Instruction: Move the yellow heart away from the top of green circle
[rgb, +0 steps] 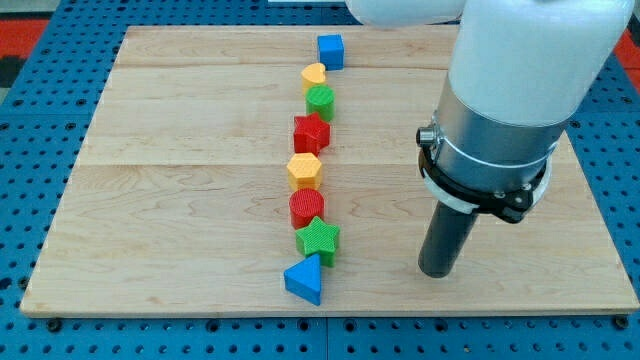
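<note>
We are moving my tip (437, 272), far to the front and right of the yellow heart (314, 74); no hand exists; sweeping in risks scattering the touching green circle (320, 100).

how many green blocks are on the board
2. The green circle sits near the line's top, just below the yellow heart. The green star sits near the bottom, above the blue triangle. None looks hidden.

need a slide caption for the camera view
Eight blocks in a column, yellow heart touching green circle; my tip is moving at the view's right.
</note>
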